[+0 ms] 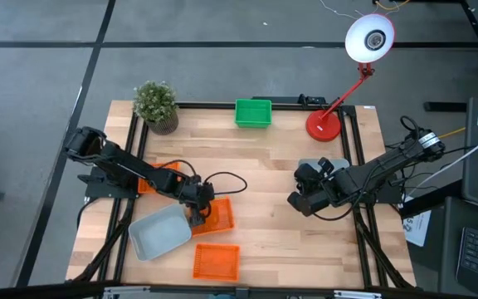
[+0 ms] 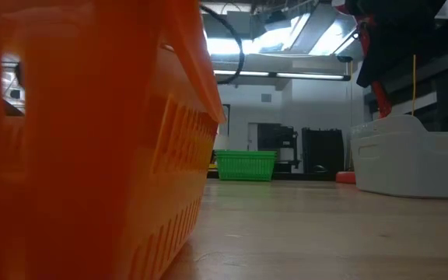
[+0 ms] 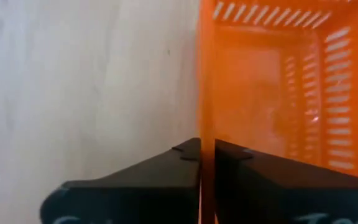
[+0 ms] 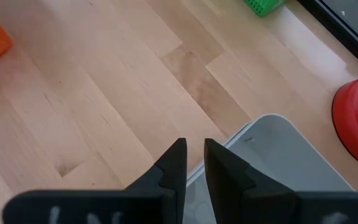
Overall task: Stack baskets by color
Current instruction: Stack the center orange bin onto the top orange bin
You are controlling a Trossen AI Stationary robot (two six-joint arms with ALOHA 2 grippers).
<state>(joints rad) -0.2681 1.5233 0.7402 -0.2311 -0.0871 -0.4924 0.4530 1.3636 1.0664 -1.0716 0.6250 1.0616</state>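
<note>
My left gripper (image 1: 196, 214) is shut on an orange basket (image 1: 217, 214) at the table's near middle. A pale grey basket (image 1: 160, 231) lies right beside that one on its left. My right gripper (image 1: 308, 173), at the right, is part open above another grey basket (image 4: 278, 165), which the low view shows as a pale tub (image 2: 411, 163). A second orange basket (image 1: 216, 261) lies by the near edge, and a third (image 1: 152, 180) lies partly under my left arm. A green basket (image 1: 253, 113) stands at the far edge. My left gripper pinches the orange basket's far wall at its upper edge (image 3: 202, 118), one finger inside the basket and one outside. The fingers (image 3: 166, 165) slant down from the table's left. Whether the basket is off the table does not show. My right gripper is above the grey basket's rim (image 4: 196, 169), near a corner. The fingers slant down toward the table's middle. In the low view the basket sits level and low over the table; whether it touches the wood I cannot tell.
A potted plant (image 1: 157, 105) stands at the far left corner and a red desk lamp (image 1: 325, 124) at the far right. A black frame borders the tabletop. Bare wood (image 1: 264, 174) lies between the two arms.
</note>
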